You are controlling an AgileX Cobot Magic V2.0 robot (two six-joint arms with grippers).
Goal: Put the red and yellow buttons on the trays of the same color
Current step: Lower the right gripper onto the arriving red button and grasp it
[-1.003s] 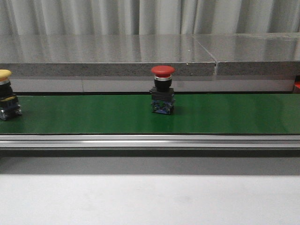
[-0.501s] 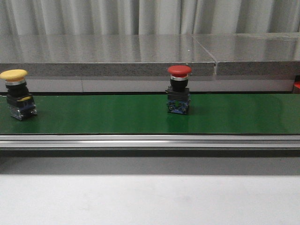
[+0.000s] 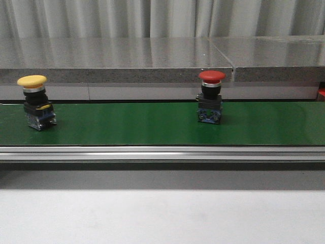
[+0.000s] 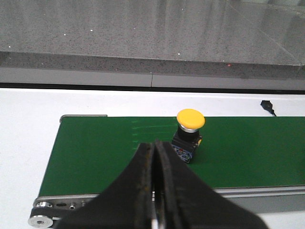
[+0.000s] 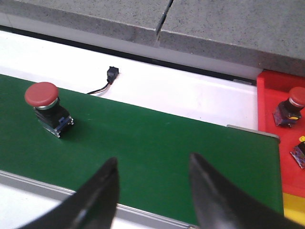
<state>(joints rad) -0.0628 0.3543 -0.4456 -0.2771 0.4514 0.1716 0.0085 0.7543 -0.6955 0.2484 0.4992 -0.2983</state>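
While the belt (image 3: 152, 124) carries both buttons, the red tray (image 5: 281, 109) sits off its end. Right gripper (image 5: 152, 191) hangs spread, empty, ahead of the red button (image 5: 45, 107); left gripper (image 4: 153, 191) is pinched closed near the yellow button (image 4: 189, 134). Best to time the grab as red arrives.

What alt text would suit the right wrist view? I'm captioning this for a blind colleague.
A red button stands upright on a green conveyor belt, well clear of the open right gripper in the foreground. A red tray past the belt's end already holds at least one more red-capped button.
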